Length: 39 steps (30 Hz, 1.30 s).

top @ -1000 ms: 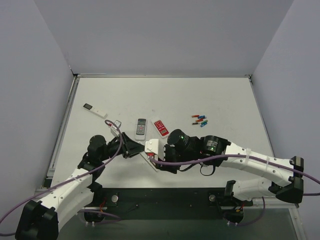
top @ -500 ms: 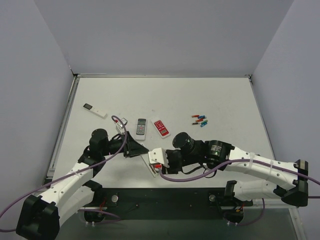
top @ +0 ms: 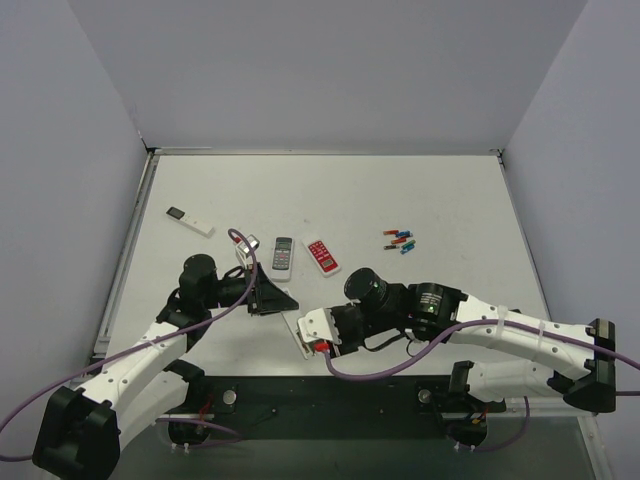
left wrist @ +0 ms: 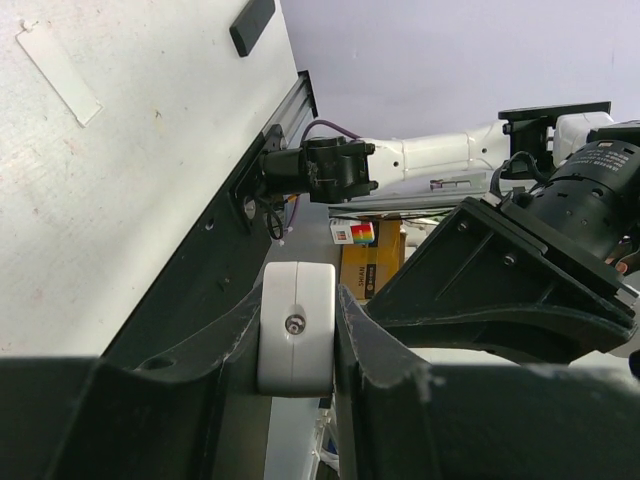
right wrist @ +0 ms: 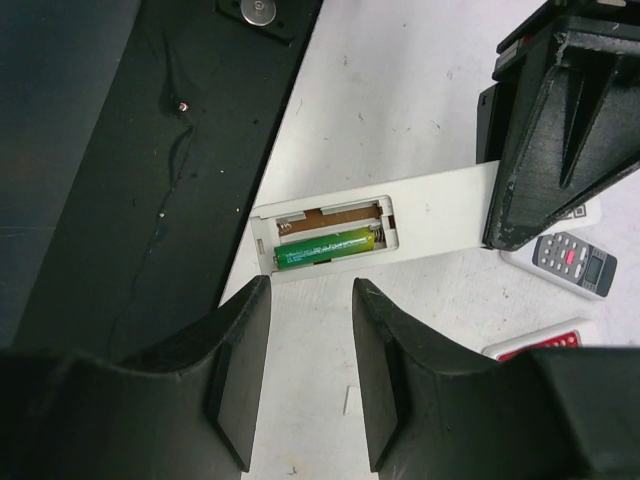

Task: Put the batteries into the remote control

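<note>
The remote control [right wrist: 430,205] is held face down above the table with its battery bay open. One green battery [right wrist: 328,248] sits in the bay's nearer slot; the slot beside it is bare. My left gripper [top: 272,297] is shut on the remote's far end [left wrist: 296,325]. My right gripper [right wrist: 310,290] hovers just short of the bay, open, with nothing between its fingers. In the top view it [top: 318,330] is at the remote's [top: 296,336] near end. Loose batteries [top: 400,240] in red, blue and green lie at the right of the table.
A grey-faced remote [top: 283,253] and a red one [top: 322,256] lie side by side just beyond the grippers. A slim white stick with a black end [top: 190,221] lies at the far left. The table's dark front rail [right wrist: 150,150] runs close beside the remote.
My right gripper has pulled back from over the remote toward the table's near edge, its jaws a little narrower. The left gripper keeps its hold and has hardly moved.
</note>
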Available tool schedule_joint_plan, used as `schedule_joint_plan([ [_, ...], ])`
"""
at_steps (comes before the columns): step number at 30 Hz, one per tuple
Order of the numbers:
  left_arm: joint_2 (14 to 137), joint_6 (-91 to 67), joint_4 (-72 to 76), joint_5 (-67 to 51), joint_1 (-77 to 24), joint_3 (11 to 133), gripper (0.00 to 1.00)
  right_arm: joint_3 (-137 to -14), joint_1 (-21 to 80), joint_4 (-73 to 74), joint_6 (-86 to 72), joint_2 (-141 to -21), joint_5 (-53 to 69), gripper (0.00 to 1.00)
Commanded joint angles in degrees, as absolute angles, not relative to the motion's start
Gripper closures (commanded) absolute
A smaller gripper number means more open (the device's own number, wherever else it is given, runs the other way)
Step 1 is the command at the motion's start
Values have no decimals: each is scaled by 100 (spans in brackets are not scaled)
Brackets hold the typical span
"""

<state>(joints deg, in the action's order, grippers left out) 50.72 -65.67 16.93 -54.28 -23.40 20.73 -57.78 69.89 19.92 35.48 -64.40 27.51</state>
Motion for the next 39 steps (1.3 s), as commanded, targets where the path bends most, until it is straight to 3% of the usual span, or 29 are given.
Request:
schedule_joint_plan([
  [1,5062,-6504,1942,-5599,-2303,2347,100,-5924,7075,1854,3814,-6565,3076,66],
  [39,4948,-6724,2180,-5616,-2312,2259,100,-6091,7181,1696,3902,-7014,3208,69],
])
